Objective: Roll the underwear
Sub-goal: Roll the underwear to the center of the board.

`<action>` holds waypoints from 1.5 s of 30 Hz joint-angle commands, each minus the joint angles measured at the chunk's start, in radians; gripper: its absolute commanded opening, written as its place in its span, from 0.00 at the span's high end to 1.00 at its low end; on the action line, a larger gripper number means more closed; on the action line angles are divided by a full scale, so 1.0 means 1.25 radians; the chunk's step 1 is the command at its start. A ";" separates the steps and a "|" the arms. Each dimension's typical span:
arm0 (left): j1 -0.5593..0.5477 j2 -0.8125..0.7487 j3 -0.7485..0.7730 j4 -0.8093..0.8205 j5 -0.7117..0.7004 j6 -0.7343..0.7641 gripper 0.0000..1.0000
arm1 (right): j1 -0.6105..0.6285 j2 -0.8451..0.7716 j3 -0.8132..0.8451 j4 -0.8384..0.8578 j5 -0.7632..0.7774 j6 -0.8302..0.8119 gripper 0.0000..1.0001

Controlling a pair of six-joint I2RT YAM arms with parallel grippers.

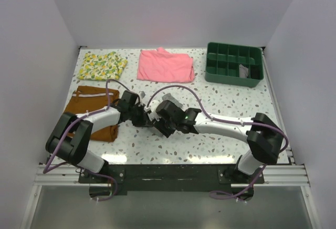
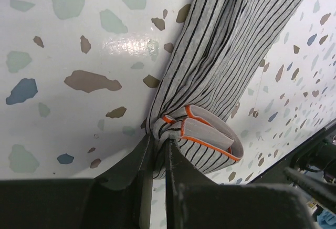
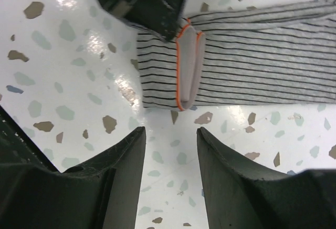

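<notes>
my left end effector sits nearest the lens, its jaws nearly closed and pinching a bunched fold of the underwear at the waistband end, where the orange-edged waistband is doubled over on itself. the grey striped fabric runs away from the grip as a narrow, flattened strip lying on the speckled desk. my right end effector stands partly open, holds nothing, and hovers just beside the folded end without touching it. in the top view both end effectors meet near the middle of the desk, with the brown shorts to the left, and the pink garment, yellow printed cloth and green divided tray along the far side.
</notes>
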 commanded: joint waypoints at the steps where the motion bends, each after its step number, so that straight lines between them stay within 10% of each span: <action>1: -0.003 0.005 -0.017 -0.109 -0.056 -0.007 1.00 | 0.045 -0.011 0.019 0.026 0.060 -0.032 0.51; 31: -0.003 0.016 -0.020 -0.101 -0.043 0.004 1.00 | 0.127 0.204 0.028 0.129 0.203 -0.095 0.51; 45: -0.002 0.011 -0.020 -0.102 -0.043 0.016 1.00 | 0.125 0.228 -0.029 0.159 0.160 -0.051 0.81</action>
